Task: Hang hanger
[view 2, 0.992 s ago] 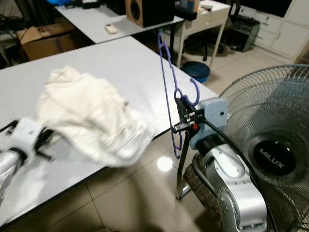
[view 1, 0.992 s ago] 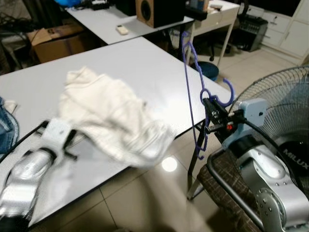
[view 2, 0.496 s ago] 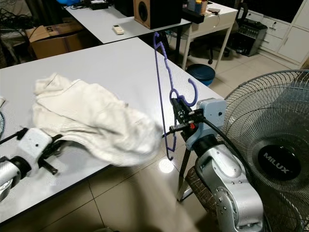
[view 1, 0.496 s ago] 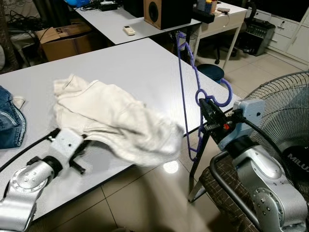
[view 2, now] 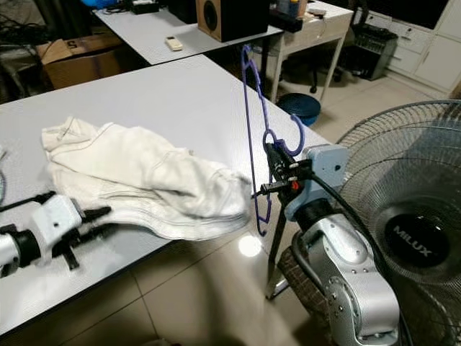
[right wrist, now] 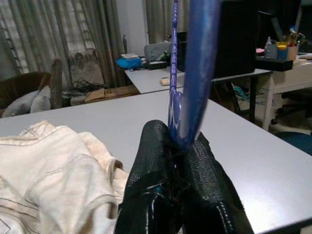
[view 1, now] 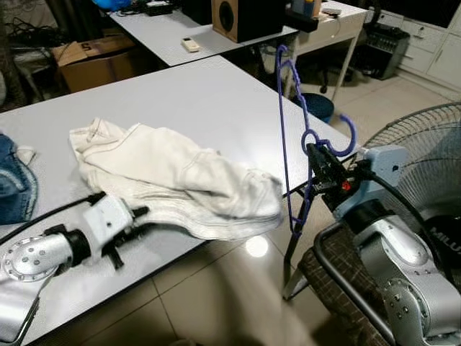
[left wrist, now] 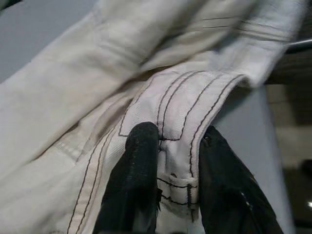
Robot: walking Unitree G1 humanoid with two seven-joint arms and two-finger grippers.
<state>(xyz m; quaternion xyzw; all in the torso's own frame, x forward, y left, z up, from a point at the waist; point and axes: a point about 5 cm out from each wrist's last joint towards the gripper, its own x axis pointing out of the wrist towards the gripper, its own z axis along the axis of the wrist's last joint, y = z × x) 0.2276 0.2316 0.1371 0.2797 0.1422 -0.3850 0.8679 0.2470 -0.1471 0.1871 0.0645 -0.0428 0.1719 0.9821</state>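
Hanger [view 1: 292, 137], thin and purple, stands nearly upright in the air off the table's [view 1: 216, 94] near corner, its hook curling just above the right gripper [view 1: 322, 169]. That gripper's 2 fingers are clamped tight on the neck below the hook, as the right wrist view shows.

The left gripper [left wrist: 168, 190] is closed on a stitched hem of the cream garment [view 1: 173, 176], which lies crumpled on the table with one end drooping over the edge near the hanger.

Judging by this, the step in hand is bringing garment and hanger together; nothing is threaded yet, and the two look just beside each other, not joined. Next the left gripper probably has to lift the hem so an opening spreads, while the right steers one hanger shoulder into it.
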